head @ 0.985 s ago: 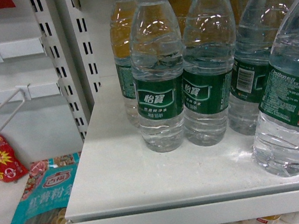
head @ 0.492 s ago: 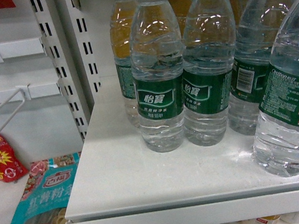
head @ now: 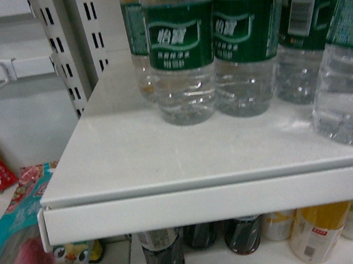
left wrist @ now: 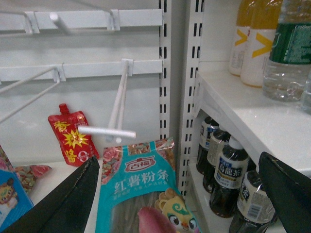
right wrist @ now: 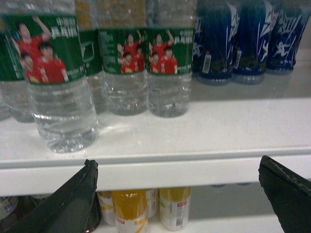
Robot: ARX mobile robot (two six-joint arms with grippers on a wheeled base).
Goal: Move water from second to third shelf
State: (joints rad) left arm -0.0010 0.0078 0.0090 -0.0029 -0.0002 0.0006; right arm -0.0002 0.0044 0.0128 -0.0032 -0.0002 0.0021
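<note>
The water bottles (head: pixel 179 55) stand on the shelf (head: pixel 167 165) near its front edge; both the left gripper (left wrist: pixel 184 194) and the right gripper (right wrist: pixel 180 194) are spread, holding nothing.

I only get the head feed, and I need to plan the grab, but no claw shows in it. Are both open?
Observer: The right claw is open and empty. Its fingers are spread wide in front of the shelf edge.
Operator: And the left one?
Observer: The left claw is open and empty too. It faces the wire peg and the teal snack bag, left of the shelves.
Operator: What stands right of the water?
Observer: In the right wrist view, dark blue bottles stand on the same shelf, right of the water bottles.
</note>
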